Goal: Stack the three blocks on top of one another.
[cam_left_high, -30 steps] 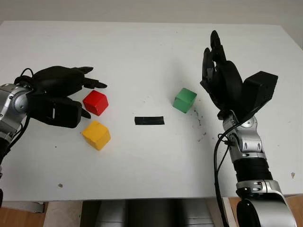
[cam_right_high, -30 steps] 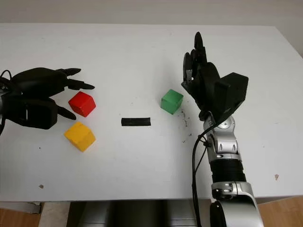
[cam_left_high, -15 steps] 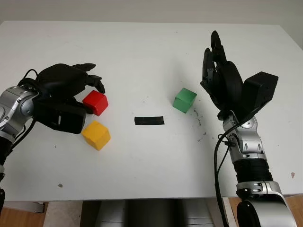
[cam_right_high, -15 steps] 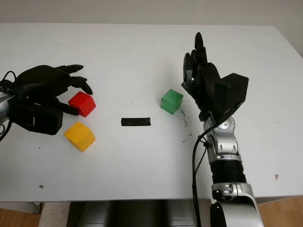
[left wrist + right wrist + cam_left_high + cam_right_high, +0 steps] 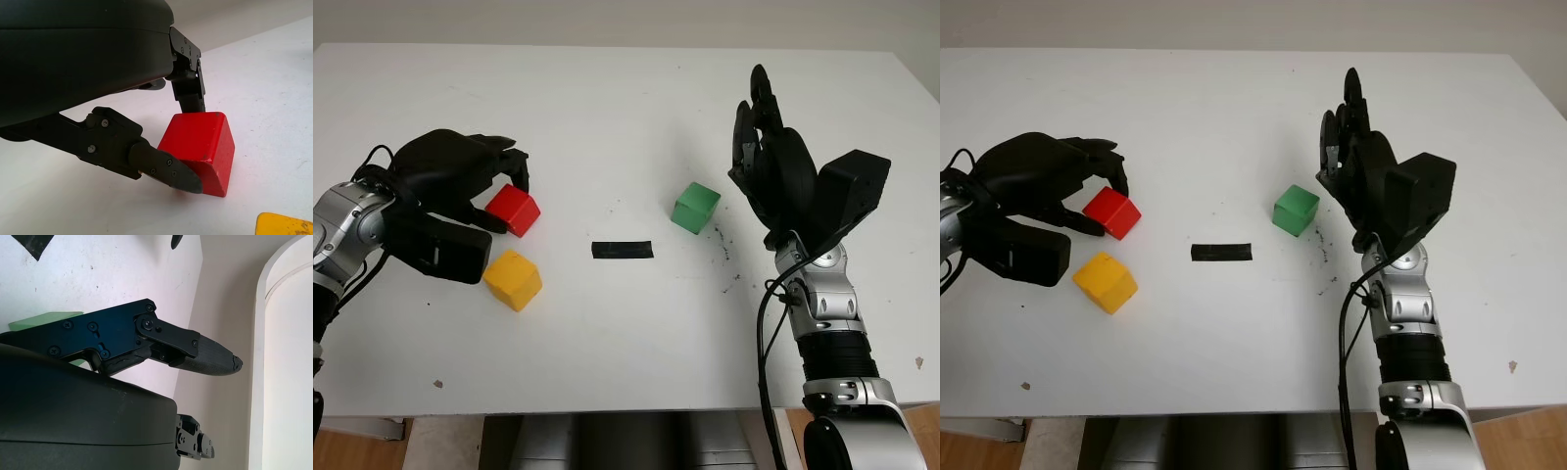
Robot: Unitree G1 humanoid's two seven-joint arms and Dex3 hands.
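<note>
The left hand (image 5: 460,191) sat at the left of the white table (image 5: 607,108), its fingers curled around the red block (image 5: 513,211). In the left wrist view one fingertip (image 5: 168,169) pressed on the block's near face and another finger stood against its far top edge, so the hand gripped it; the block seemed to rest on the table, though its underside was hard to see. The yellow block (image 5: 513,279) lay just in front of the red one, apart from it. A black strip (image 5: 622,250) lay near the table's middle. The green block (image 5: 695,208) stood to the strip's right. The right hand (image 5: 769,162) was open, raised just beside the green block, not touching it.
</note>
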